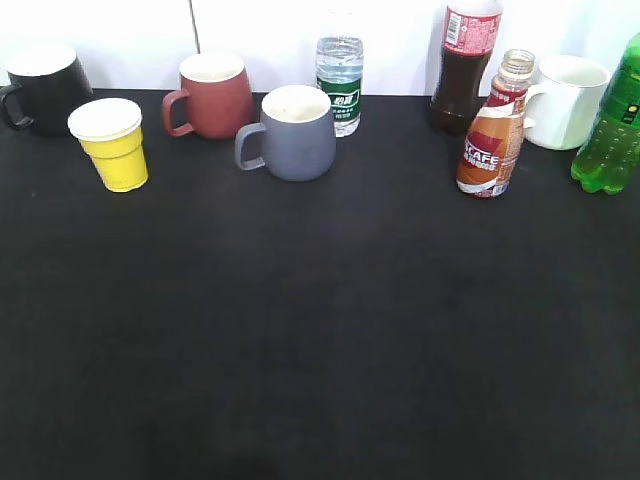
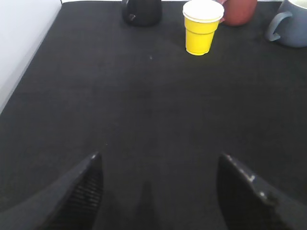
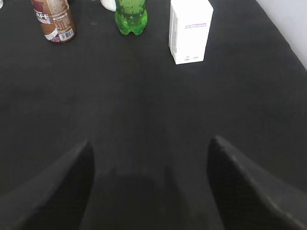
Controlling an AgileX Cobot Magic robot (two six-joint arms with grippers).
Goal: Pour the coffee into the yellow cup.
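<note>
The coffee (image 1: 492,135) stands upright toward the far right of the black tabletop (image 1: 320,330), its cap off as far as the exterior view shows, though the neck is small and I cannot be sure. Just behind it, near the far edge, is the tall cola bottle (image 1: 464,62), and the white mug (image 1: 566,100) sits just beside the coffee on its right, handle turned toward it. The green soda bottle (image 1: 612,130) is at the right edge, a little nearer than the mug. In the right wrist view a white carton (image 3: 190,30) stands upright to the right of the green bottle, near the right edge.

The yellow cup (image 1: 111,143) stands upright toward the far left, well apart from the coffee. The black mug (image 1: 42,88) is close behind it in the far left corner. The red mug (image 1: 209,94) and the grey mug (image 1: 291,132) stand between the cup and the coffee along the far side, with a clear water bottle (image 1: 340,82) just behind the grey mug. The near part of the tabletop holds nothing in the path between the two.

The left gripper (image 2: 158,187) hangs over the near left area with its fingers spread wide and nothing between them, the yellow cup ahead of it. The right gripper (image 3: 149,179) is likewise spread and holds nothing, with the coffee ahead and to its left.
</note>
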